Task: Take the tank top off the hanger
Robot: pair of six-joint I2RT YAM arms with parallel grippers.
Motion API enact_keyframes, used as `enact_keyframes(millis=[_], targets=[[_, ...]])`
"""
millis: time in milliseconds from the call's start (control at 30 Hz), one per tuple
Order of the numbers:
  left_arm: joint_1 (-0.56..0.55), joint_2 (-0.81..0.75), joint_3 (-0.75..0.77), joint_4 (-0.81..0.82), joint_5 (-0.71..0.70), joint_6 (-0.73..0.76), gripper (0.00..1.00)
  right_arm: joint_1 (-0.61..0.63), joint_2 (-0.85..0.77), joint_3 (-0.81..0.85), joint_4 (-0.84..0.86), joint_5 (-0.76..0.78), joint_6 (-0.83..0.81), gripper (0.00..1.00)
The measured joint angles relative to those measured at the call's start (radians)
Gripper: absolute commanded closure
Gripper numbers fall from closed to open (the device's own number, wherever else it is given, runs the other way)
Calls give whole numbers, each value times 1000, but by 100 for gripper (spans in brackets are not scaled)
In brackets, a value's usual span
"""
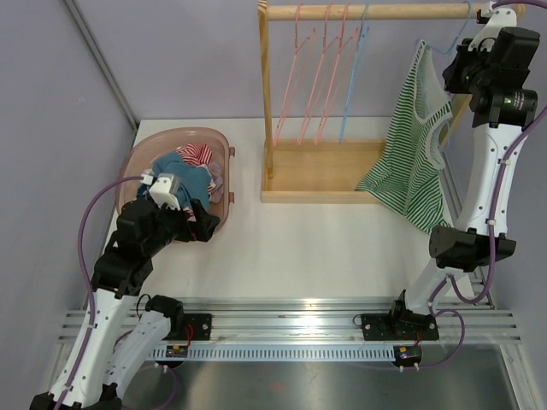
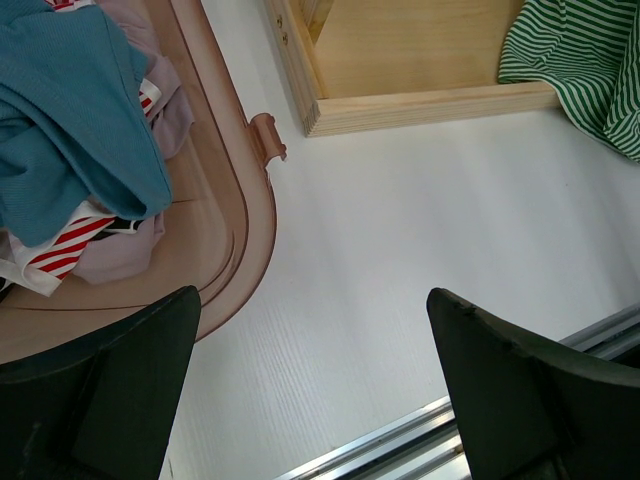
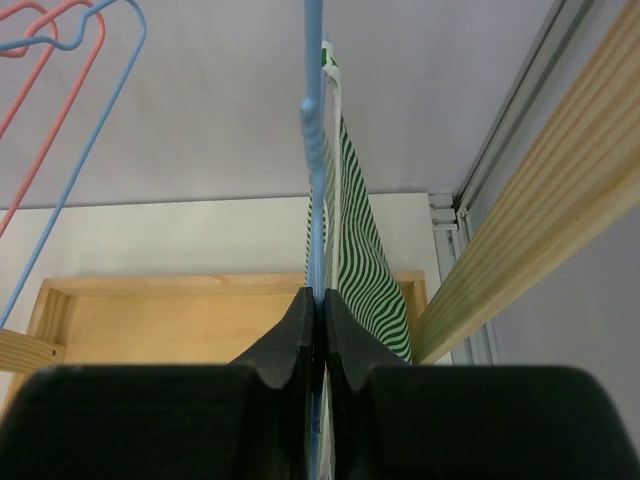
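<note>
Now the tank top (image 1: 412,145) hangs on the blue hanger (image 3: 314,150) at the right end of the rack (image 1: 376,12); our right pincer (image 3: 318,320), clamped on this hanger, must hold it steady. Our left pincer (image 2: 312,335) is apart, left of the rack.

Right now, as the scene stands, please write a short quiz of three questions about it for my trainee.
1. True or false: the left pincer is shut on a garment from the basket.
2. What does the right pincer clamp? A) the wooden rail B) the blue hanger C) a pink hanger
3. Fill in: the tank top has green and ___ stripes.

Key: 1 false, it is open above the table, beside the basket. 2 B. 3 white.
</note>
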Motion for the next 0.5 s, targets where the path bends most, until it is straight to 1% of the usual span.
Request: enact_keyframes(millis=[500], targets=[[0,-8,-14,1,0,0,1,0,-98,-2,24,-150,111,100]])
